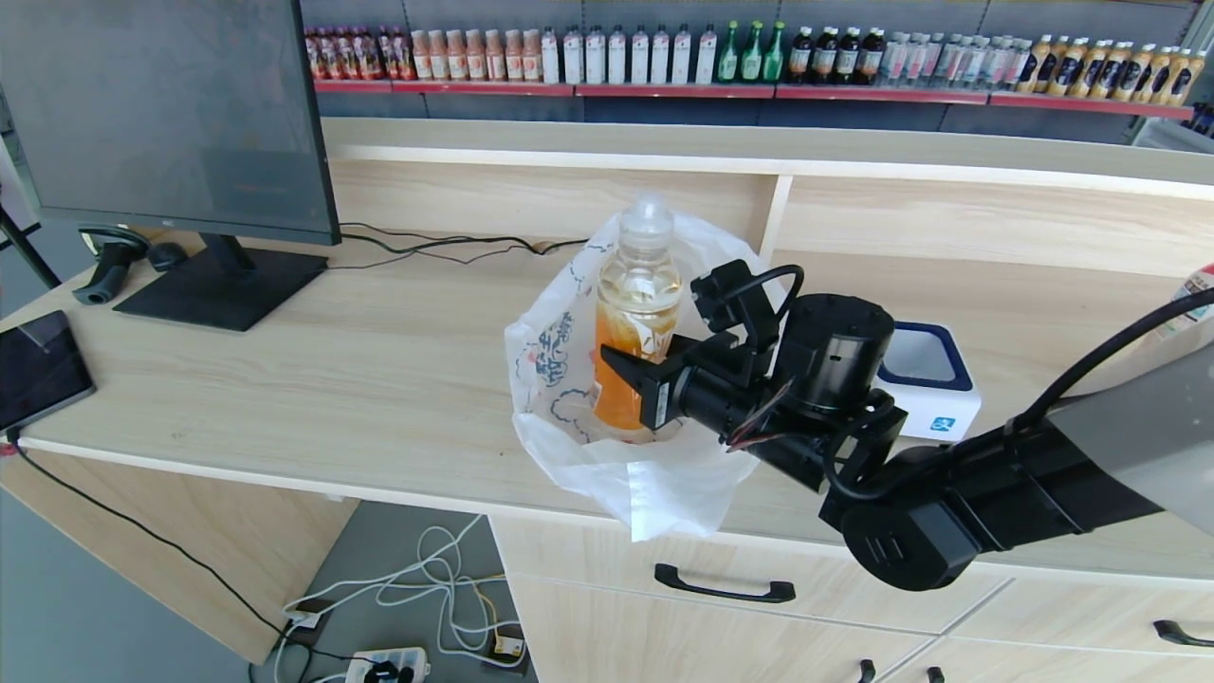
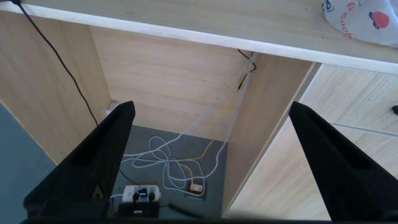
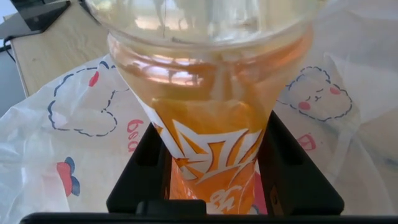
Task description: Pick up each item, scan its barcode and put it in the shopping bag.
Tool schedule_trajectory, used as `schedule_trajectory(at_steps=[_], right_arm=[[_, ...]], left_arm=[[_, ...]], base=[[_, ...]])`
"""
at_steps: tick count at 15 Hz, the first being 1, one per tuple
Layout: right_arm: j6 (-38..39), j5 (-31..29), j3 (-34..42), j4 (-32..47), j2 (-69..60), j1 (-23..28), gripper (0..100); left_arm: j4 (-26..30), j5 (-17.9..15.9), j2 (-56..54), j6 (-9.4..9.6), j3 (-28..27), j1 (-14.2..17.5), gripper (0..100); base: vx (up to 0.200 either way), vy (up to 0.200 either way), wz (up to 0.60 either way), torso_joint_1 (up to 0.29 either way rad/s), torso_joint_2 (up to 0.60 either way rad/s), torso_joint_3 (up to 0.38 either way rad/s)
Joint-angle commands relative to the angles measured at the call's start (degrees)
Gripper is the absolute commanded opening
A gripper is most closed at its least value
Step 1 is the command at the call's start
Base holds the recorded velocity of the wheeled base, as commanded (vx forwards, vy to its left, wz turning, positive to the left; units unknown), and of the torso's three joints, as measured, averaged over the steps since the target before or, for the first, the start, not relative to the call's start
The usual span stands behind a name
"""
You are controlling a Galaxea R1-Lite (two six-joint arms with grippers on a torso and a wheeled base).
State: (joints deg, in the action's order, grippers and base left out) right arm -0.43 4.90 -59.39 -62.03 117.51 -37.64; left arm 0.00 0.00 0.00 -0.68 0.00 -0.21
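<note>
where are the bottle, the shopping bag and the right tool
bottle (image 1: 637, 285): head view, on its clear upper body
shopping bag (image 1: 548, 368): head view, on its printed left side
right tool (image 3: 217, 177): right wrist view, midway between its fingertips, which clamp the bottle

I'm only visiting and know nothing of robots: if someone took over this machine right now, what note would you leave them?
Right gripper: fingers shut on the bottle, which is upright with its lower part inside the bag on the counter.
Left gripper: open, holding nothing, down below the counter's edge.
Done: bottle is in the bag.
Left: let go and draw the right arm out. Whether the bottle was scanned cannot be told.
</note>
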Motion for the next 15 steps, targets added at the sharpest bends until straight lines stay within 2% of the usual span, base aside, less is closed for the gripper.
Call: schedule_trajectory(at_steps=[1, 2, 3, 11, 13, 15], right_arm=[[0.0, 0.0, 0.3, 0.2, 0.7, -0.1, 0], [0.0, -0.1, 0.9, -0.2, 0.7, -0.1, 0], [0.0, -0.1, 1.1, -0.5, 0.7, -0.1, 100], [1.6, -1.1, 2.7, -4.6, -1.4, -0.1, 100], [1.4, -1.3, 4.5, -4.9, -3.9, -0.1, 100], [1.6, -3.7, 10.3, -8.2, -7.5, -0.1, 100]], left_arm=[[0.0, 0.0, 0.0, -0.02, 0.0, 0.0, 100], [0.0, 0.0, 0.0, -0.02, 0.0, 0.0, 100], [0.0, 0.0, 0.0, -0.02, 0.0, 0.0, 100], [0.0, 0.0, 0.0, -0.02, 0.0, 0.0, 100], [0.0, 0.0, 0.0, 0.16, 0.0, 0.0, 100], [0.0, 0.0, 0.0, 0.16, 0.0, 0.0, 100]], base=[[0.000, 0.000, 0.00, 0.000, 0.00, 0.000], [0.000, 0.000, 0.00, 0.000, 0.00, 0.000], [0.000, 0.000, 0.00, 0.000, 0.00, 0.000], [0.000, 0.000, 0.00, 0.000, 0.00, 0.000], [0.000, 0.000, 0.00, 0.000, 0.00, 0.000], [0.000, 0.000, 0.00, 0.000, 0.00, 0.000]])
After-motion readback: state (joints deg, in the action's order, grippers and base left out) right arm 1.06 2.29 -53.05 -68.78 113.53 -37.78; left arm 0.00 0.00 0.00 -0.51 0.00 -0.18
